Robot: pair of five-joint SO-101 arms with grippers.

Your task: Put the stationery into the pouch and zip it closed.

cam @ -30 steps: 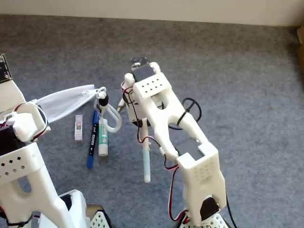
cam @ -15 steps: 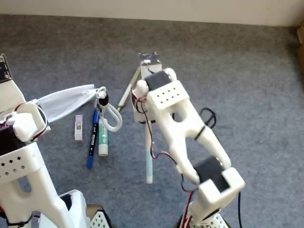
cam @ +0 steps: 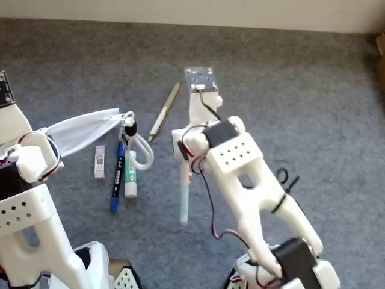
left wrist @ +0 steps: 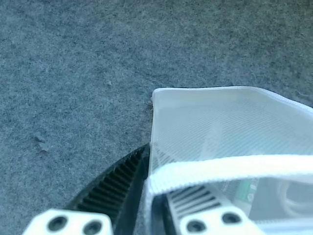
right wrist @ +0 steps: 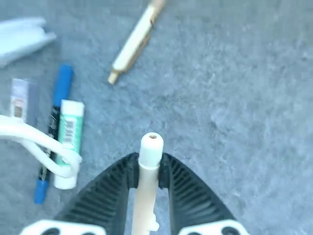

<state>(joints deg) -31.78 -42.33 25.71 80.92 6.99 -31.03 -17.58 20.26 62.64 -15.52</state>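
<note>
Right tool: clamped on a slim, pale plastic pen, just right of the blue marker.
Left tool: pinched on the rim of the white mesh pouch, holding it up.
Handling: the pen looks light, stiff and slippery, so grip it mid-barrel. The pouch is limp.

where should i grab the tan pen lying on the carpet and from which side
Grip the tan pen at mid barrel, coming straight down from above with the jaws set across its length. It lies flat and diagonal on the carpet, apart from the other things, with bare carpet along both long sides. The thin ends would likely slip.
</note>
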